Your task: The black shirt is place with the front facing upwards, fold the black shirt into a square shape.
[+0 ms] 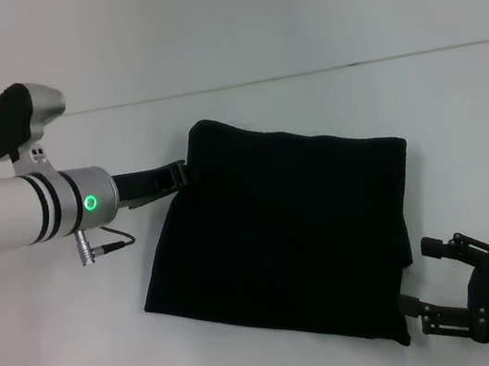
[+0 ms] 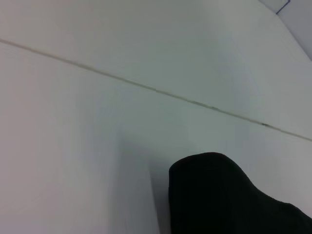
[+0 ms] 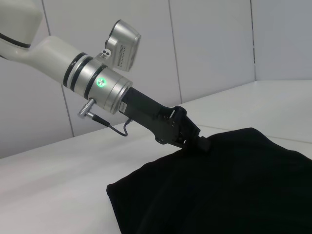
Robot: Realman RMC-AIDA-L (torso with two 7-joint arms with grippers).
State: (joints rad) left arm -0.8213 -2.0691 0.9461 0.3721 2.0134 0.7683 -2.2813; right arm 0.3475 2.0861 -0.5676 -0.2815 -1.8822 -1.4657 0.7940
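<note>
The black shirt (image 1: 281, 233) lies folded into a rough rectangle on the white table (image 1: 68, 363). Its print and neck label are hidden. My left gripper (image 1: 185, 174) is at the shirt's far left corner, closing on the cloth edge; it also shows in the right wrist view (image 3: 197, 142). The shirt shows there too (image 3: 229, 185), and one rounded corner of it shows in the left wrist view (image 2: 229, 195). My right gripper (image 1: 422, 277) is open and empty, just beside the shirt's near right corner, with its near finger close to the cloth.
The white table runs past a seam (image 1: 301, 73) to the wall. A thin cable (image 1: 114, 245) loops under the left wrist. Bare table lies left of and in front of the shirt.
</note>
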